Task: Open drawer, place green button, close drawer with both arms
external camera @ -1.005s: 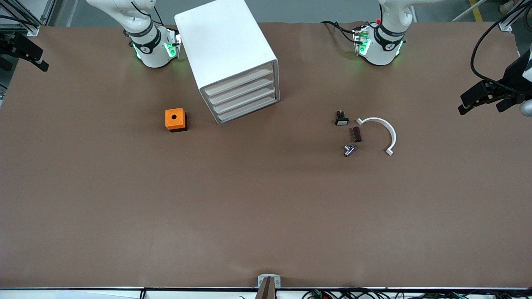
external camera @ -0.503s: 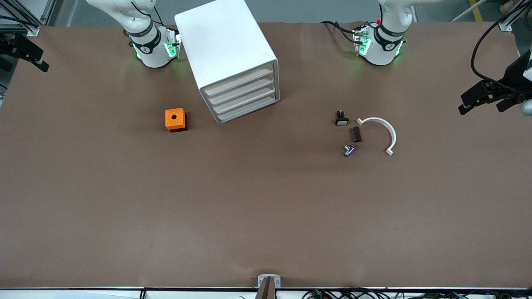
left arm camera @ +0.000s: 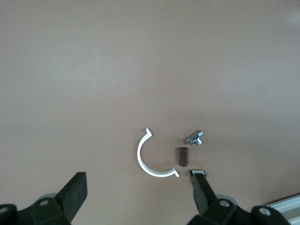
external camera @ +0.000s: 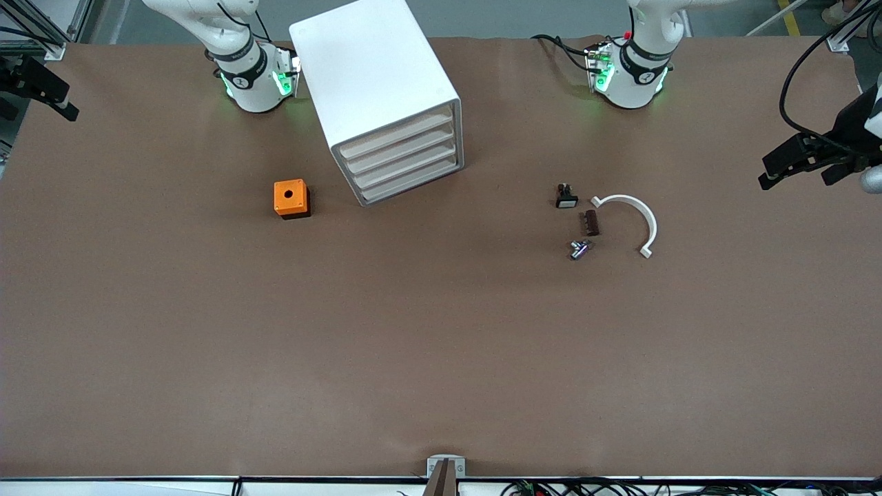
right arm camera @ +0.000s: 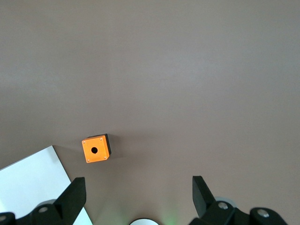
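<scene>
Your brown worktop carries the white cabinet, all four drawers shut. The button lies toward the left arm's end, beside a white curved clip. Left pincer and right pincer hang wide open, empty, over the worktop's ends.

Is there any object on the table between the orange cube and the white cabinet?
No. In the front view, only bare brown table separates the orange cube from the cabinet.

Brown table, grey floor
</scene>
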Controlling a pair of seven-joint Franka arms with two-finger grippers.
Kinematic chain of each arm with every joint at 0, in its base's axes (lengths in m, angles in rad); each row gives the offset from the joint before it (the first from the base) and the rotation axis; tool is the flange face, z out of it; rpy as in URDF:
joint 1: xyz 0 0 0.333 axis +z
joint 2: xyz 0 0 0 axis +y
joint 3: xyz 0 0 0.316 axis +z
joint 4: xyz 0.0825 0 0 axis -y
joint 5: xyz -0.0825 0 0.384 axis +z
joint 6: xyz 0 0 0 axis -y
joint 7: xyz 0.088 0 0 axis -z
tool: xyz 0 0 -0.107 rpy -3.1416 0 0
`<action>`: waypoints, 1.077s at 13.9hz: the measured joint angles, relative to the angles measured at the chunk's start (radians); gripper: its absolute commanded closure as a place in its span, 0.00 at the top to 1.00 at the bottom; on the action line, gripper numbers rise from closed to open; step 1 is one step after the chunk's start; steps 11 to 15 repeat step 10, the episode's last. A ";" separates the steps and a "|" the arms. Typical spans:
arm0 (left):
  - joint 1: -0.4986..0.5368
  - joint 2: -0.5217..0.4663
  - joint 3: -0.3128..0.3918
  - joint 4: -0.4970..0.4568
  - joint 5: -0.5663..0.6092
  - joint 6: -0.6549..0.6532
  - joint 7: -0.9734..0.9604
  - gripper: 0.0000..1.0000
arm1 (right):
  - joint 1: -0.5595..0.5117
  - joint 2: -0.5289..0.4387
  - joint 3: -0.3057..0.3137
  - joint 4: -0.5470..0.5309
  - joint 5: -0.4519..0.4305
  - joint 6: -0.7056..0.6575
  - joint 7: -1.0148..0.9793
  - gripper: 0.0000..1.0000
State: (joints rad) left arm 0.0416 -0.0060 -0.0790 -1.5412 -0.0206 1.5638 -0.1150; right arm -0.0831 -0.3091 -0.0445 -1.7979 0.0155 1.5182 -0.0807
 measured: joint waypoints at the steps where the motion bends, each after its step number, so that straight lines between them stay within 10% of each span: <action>1: 0.000 0.004 0.000 0.000 0.000 -0.006 0.000 1.00 | 0.000 0.000 0.000 0.000 0.000 0.001 0.000 1.00; 15: -0.001 0.023 0.000 0.001 0.000 -0.032 0.000 1.00 | 0.000 0.000 0.000 0.000 -0.019 0.004 0.000 1.00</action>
